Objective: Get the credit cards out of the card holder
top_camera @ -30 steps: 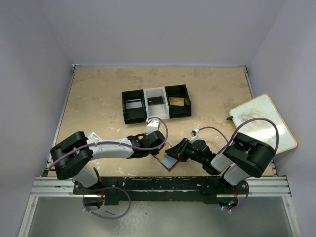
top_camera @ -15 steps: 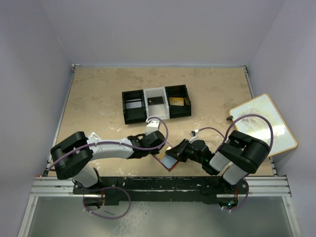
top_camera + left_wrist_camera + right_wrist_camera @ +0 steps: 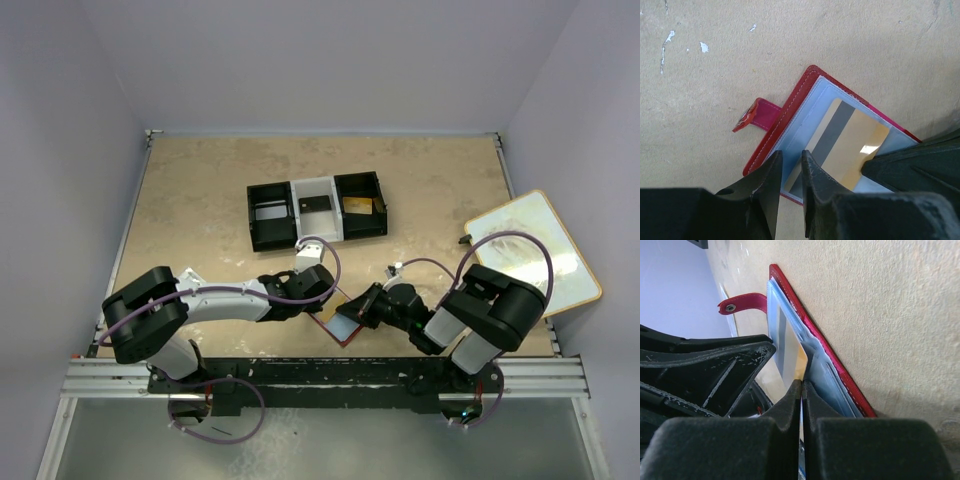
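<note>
Card holder: small red folding card holder point(image 3: 812, 107) with pale blue clear sleeves and a red stitched border; it lies open and flat on the beige table point(image 3: 200, 200) at the near edge, between the two arms; its red snap strap point(image 3: 760, 116) sticks out to one side, undone, which is why the sleeves are exposed.

Credit card: thin gold credit card with a grey stripe point(image 3: 850, 145); most of it sits inside the clear sleeve, and one end shows at the sleeve's mouth, where it can be gripped.

Right gripper: right gripper point(image 3: 801, 390) has its fingers closed tight on the exposed end of the credit card; the pinch is thin and edge-on, probably so that only the card is taken and not the sleeve.

Left gripper: left gripper point(image 3: 791, 157) has its fingers only narrowly apart, with the tips on the card holder's near edge; whether they pinch a layer or just press down I cannot tell; it probably serves as an anchor, so the holder does not slide with the card.

Tray: black-and-white three-compartment tray point(image 3: 268, 240) farther back, well apart from the card holder; a likely place for removed cards.

Step in hand: grip made; extraction not yet done.
</note>
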{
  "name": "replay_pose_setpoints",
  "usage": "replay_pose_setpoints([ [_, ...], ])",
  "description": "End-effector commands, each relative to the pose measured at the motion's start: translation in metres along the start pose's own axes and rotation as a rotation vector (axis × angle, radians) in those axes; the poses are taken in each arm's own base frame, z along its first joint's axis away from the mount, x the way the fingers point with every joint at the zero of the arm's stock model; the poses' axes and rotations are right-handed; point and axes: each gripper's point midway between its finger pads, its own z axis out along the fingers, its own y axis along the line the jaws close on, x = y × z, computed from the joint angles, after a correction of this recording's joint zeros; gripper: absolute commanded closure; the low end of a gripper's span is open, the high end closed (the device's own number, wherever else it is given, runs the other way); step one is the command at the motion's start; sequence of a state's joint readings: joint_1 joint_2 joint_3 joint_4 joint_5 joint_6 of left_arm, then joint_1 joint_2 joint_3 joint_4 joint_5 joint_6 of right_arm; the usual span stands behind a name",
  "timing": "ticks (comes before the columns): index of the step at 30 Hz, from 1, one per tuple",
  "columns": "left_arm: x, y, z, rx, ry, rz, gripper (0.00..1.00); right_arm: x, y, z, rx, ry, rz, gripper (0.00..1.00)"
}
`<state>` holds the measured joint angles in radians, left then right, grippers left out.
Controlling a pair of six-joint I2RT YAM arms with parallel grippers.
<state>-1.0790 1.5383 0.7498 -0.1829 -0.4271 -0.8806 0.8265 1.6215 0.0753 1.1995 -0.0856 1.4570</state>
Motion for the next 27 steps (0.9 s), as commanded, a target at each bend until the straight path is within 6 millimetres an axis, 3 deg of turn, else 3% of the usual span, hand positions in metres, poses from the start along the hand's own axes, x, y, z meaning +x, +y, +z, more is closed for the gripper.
replay_pose_setpoints([
  [1, -0.004, 0.001, -0.001, -0.005, -0.009, -0.020, 0.81, -0.007, 0.009, -0.002, -0.027, -0.041, -0.019, 1.00],
  [18, 0.000, -0.012, 0.002, 0.058, 0.016, -0.007, 0.82, -0.007, -0.009, -0.020, 0.102, -0.045, -0.028, 0.98],
  [27, -0.027, -0.034, -0.021, 0.165, -0.050, -0.040, 0.75, -0.007, -0.009, -0.019, 0.107, -0.045, -0.007, 0.97],
])
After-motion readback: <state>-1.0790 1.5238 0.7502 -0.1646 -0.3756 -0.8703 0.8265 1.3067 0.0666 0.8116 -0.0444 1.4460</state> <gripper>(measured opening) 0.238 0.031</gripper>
